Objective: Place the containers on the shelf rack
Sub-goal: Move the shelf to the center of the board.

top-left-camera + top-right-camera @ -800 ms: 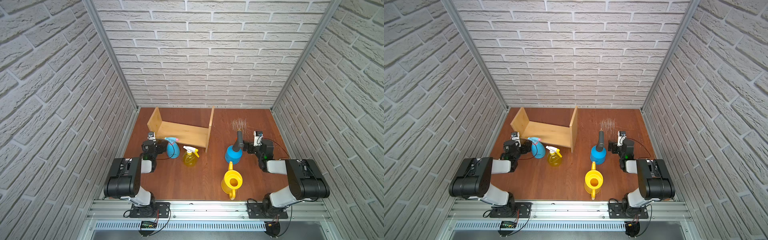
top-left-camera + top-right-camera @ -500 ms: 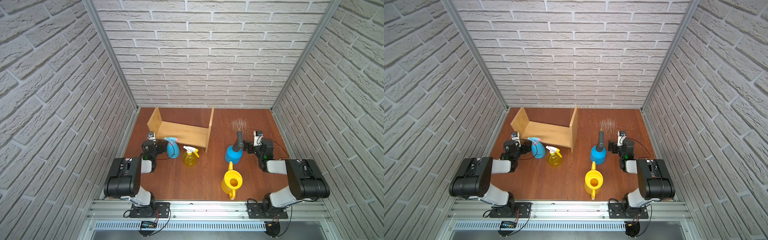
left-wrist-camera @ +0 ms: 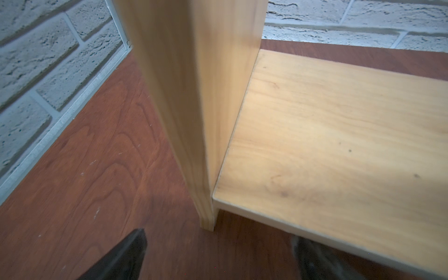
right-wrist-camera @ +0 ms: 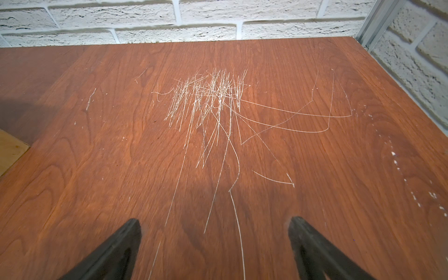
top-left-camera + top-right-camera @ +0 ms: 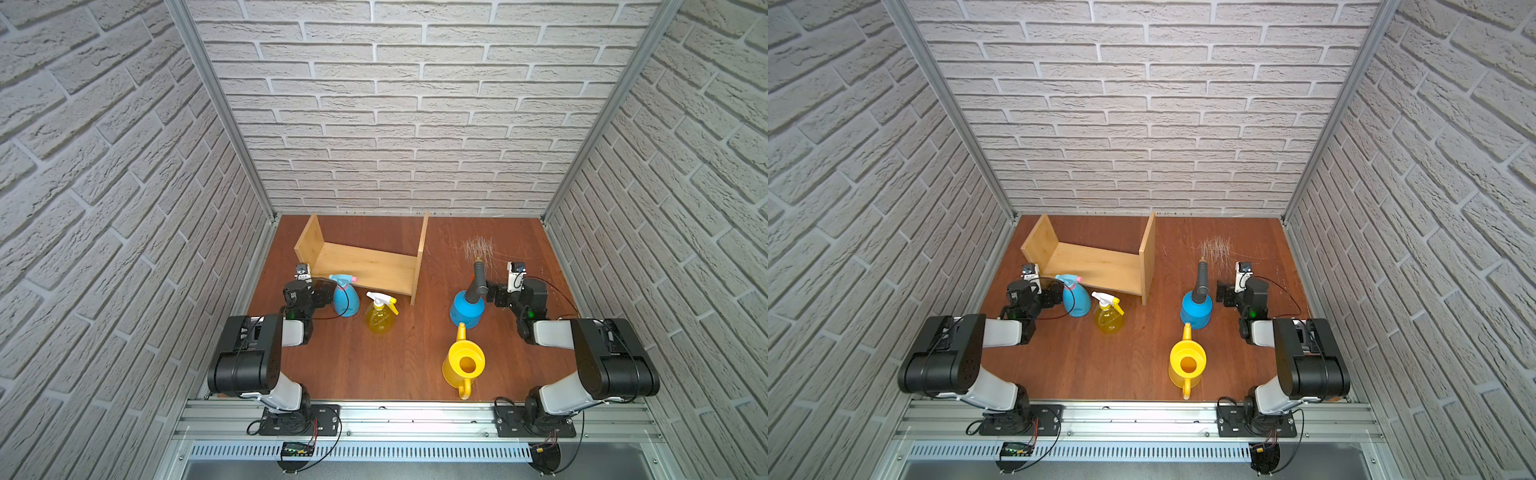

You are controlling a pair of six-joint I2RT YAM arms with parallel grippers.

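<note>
Since blue bottle [image 5: 346, 299], yellow bottle [image 5: 379, 322], sprayer [image 5: 466, 309] and can [image 5: 452, 370] stand off the rack [image 5: 365, 264], left gripper [image 3: 218, 236] and right gripper [image 4: 214, 220] (each beside one) show fingers [image 4: 116, 252] wide, empty, likely pre-pick.

1. Both top views hang high above the front rail [image 5: 415, 419] and look steeply down toward the back wall [image 5: 395, 124]. They share nearly the whole table [image 5: 374, 365] and the shelf rack [image 5: 365, 266].
2. The left wrist view sits low, very close to the left end of the shelf rack.
3. The right wrist view faces the back wall, close over the scratch patch [image 4: 208, 97], which both top views also show.
</note>
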